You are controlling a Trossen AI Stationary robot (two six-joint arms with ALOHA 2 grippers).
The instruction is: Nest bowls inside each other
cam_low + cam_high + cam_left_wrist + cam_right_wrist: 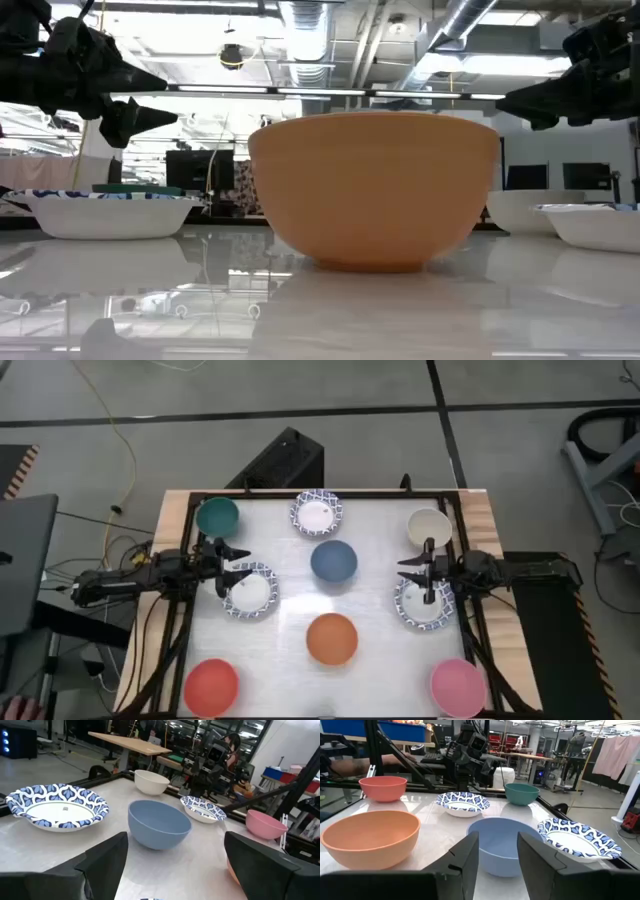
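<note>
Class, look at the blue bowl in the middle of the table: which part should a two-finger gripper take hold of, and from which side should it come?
Grip the rim of the blue bowl, one finger inside the wall and one outside, coming down from above. It stands upright, mouth open and empty, and its round wall looks too wide to span. Either the left gripper or the right gripper seems placed for its own side of the rim.

Nine bowls (332,560) sit apart in three rows across the tabletop (380,600), filling the frame's centre.
</note>
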